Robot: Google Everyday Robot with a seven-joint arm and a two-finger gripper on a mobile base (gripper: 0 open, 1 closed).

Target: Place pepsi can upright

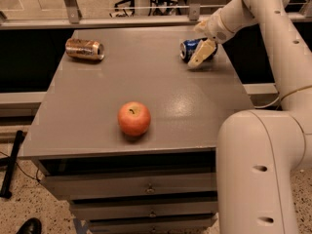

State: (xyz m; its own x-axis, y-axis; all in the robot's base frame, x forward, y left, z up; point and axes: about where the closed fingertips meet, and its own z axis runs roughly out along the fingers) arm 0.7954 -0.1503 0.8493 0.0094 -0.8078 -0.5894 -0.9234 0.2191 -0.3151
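Note:
The blue pepsi can (188, 48) lies on its side at the far right of the grey table (146, 82), silver top facing left. My gripper (200, 44) reaches in from the right and sits at the can's right end. One finger (199, 56) is in front of the can and the other is behind it. The jaws look open and straddle the can, which rests on the table.
A gold-brown can (85, 48) lies on its side at the far left. A red apple (133, 118) sits near the front middle. My arm and base (258, 169) fill the right foreground. A rail (122, 21) runs behind the table.

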